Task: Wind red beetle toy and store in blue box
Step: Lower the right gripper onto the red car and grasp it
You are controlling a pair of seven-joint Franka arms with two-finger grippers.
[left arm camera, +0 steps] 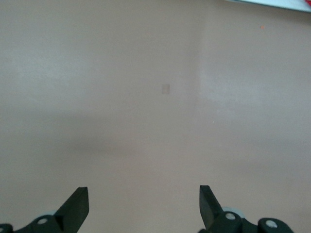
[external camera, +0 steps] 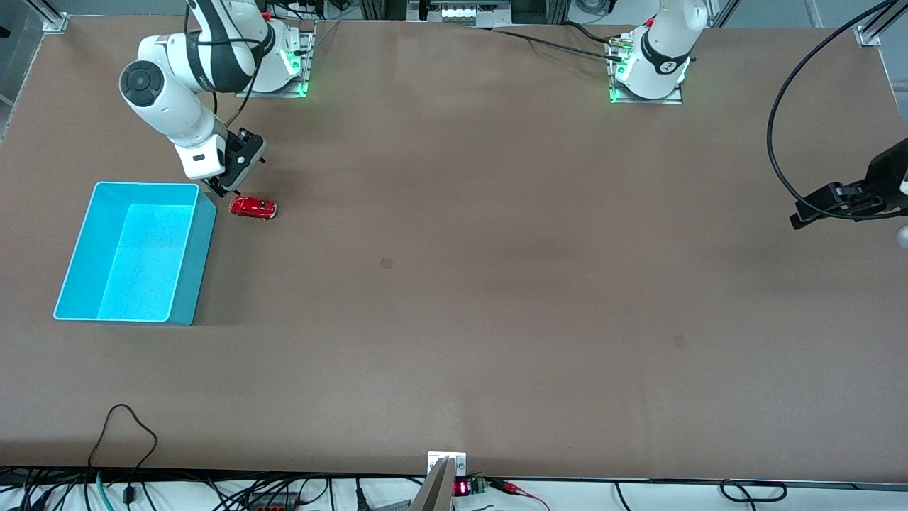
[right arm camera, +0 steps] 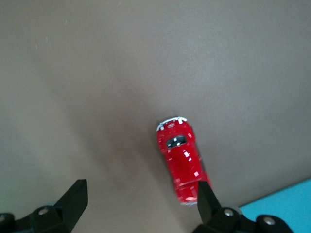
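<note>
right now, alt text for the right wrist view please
A red toy car sits on the brown table, just beside one finger of the open right gripper hovering above. A corner of the blue box shows at the picture's edge.

The right tool (external camera: 225, 186) hangs low with fingers spread just above the red beetle toy (external camera: 252, 207), while the left tool (external camera: 801, 215), also spread, waits well apart from it.
</note>
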